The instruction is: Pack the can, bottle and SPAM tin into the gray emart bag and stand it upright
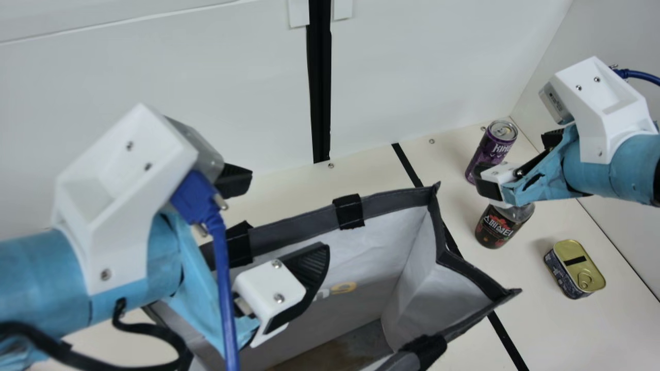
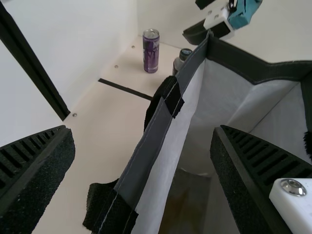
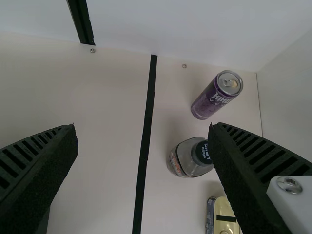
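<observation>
Main view: is straddling bag rim (image 1: 397,202) with left gripper (image 1: 286,216) wide, probably for steadying, and having bottle (image 1: 499,228) near wide right gripper (image 1: 513,157).

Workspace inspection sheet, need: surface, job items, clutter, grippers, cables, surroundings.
Surface: cream table with black strip.
Job items: can and bottle upright, SPAM tin flat, all outside the gray bag, which stands open-mouthed.
Clutter: nothing seen.
Left gripper: fingers open, bag rim between them.
Right gripper: fingers open, above the table near can and bottle.
Cables: blue and black at left arm, blue at right.
Surroundings: white walls.
</observation>
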`<control>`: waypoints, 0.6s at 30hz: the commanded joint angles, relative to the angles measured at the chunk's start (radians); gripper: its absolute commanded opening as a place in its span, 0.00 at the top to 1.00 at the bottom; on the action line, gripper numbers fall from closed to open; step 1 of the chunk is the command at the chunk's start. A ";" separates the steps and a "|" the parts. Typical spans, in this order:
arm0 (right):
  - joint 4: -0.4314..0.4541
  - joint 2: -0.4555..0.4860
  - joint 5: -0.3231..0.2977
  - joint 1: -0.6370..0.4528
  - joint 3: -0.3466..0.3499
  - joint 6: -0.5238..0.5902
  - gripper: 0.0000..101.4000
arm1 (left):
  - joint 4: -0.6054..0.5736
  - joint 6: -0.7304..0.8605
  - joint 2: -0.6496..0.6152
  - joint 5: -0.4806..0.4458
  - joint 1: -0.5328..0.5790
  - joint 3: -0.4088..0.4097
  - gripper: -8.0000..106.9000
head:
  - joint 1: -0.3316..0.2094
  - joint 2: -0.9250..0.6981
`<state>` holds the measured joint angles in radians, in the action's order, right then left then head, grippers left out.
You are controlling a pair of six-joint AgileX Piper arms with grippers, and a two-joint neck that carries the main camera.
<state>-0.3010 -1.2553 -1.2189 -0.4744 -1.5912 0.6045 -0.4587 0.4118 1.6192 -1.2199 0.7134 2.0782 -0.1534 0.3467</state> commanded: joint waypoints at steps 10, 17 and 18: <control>0.000 0.000 0.000 0.000 0.000 0.000 0.06 | -0.026 0.024 0.026 0.000 0.007 -0.054 0.15 | -0.021 0.002; 0.000 0.000 0.000 0.000 0.000 0.000 0.06 | -0.009 0.033 0.039 0.000 0.025 -0.078 0.15 | -0.021 0.002; 0.000 0.000 0.000 0.000 0.000 0.000 0.06 | -0.007 0.034 0.041 0.000 0.027 -0.081 0.21 | -0.021 0.002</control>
<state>-0.3010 -1.2553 -1.2189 -0.4744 -1.5912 0.6045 -0.4673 0.4451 1.6583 -1.2199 0.7394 1.9999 -0.1534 0.3467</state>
